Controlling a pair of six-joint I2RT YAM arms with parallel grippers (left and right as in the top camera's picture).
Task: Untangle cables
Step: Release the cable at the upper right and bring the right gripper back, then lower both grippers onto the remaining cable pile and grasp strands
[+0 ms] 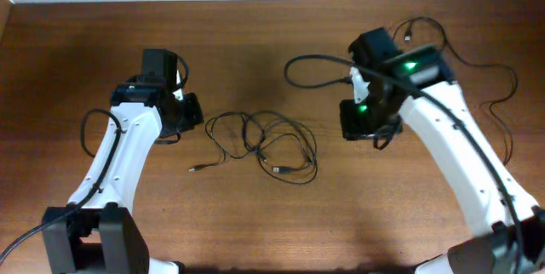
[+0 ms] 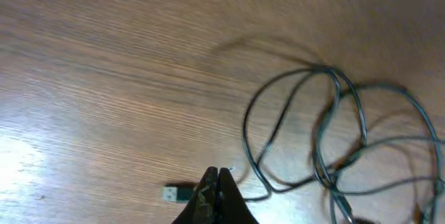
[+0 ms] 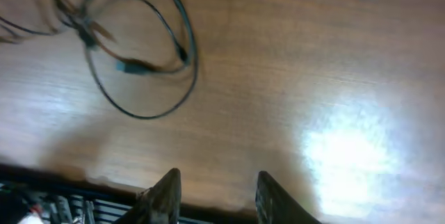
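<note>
Two claws, listed for you from each one outward.

1. Left claw [image 2: 216,179]: fingers pressed together, nothing visibly between them. A silvery plug end [image 2: 176,193] lies just beside its tips on the left. The strand from that plug passes behind the tips. The cables [image 2: 334,137], loose overlapping loops, lie ahead and to the right on the wooden table [image 2: 104,78].

2. Right claw [image 3: 217,186]: fingers spread apart, empty. The loops lie well ahead and to its left, not touching it.

Seen from overhead, the tangle lies between both claws.
</note>
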